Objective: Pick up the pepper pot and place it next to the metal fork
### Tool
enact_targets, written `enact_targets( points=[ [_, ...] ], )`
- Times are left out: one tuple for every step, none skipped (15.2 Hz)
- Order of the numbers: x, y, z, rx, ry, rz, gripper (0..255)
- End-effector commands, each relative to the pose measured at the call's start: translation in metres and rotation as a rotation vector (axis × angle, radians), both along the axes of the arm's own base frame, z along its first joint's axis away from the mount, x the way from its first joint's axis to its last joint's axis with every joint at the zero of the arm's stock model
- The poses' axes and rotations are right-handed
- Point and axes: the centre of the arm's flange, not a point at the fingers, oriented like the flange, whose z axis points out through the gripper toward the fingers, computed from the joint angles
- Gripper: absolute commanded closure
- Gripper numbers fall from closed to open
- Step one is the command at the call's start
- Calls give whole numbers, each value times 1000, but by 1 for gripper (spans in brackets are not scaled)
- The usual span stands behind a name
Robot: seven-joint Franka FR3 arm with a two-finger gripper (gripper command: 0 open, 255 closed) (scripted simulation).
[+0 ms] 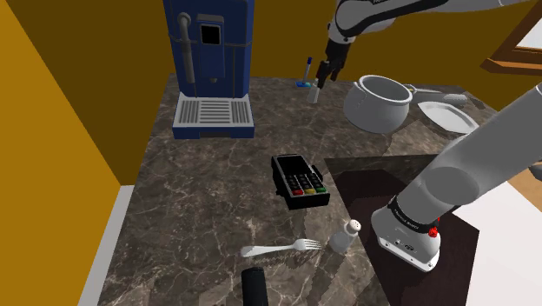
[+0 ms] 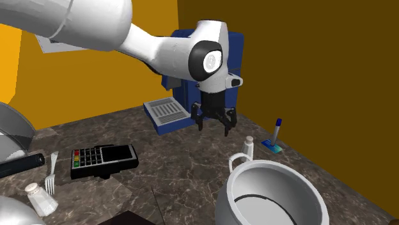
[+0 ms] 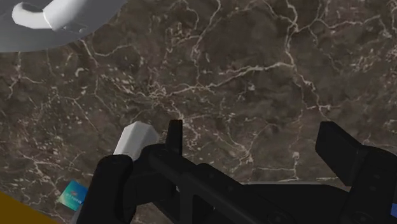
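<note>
Dark veined counter (image 2: pixel 172 167) bears the pepper pot (image 2: pixel 249 146) just beside and below the gripper (image 2: pixel 213 125), whose fingers stand apart.

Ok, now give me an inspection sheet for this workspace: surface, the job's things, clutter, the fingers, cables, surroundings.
Surface: dark marbled countertop, no spills seen.
Job's things: pepper pot upright beside the grey pot, not held; fork lying flat low in the shoulder view, with a second shaker next to it.
Clutter: blue coffee machine, black card terminal, blue stick on a stand, plate, black cylinder.
Grippers: gripper has its fingers open and empty, above the counter close to the pepper pot, not around it.
Cables: nothing seen.
Surroundings: ochre wall and a brown one behind the counter.
</note>
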Motion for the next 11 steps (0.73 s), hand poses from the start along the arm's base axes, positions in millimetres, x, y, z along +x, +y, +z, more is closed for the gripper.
enact_targets(
  points=[
    [19,-18,-7,-8,-3,-5,0],
    [27,-27,-12,-12,-5,-8,0],
    [35,-35,-17,-16,-6,-11,0],
    [43,-44,-22,-20,-7,-13,0],
    [51,-52,-26,-23,-9,-16,0],
    [60,-61,-31,-27,-10,-19,0],
    [68,-69,-35,-31,-11,-21,0],
    [76,-78,-40,-34,-13,-24,0],
    [84,-87,-44,-38,-14,-27,0],
    [92,-96,-49,-42,-15,-30,0],
    [99,-104,-53,-45,-17,-32,0]
  ],
)
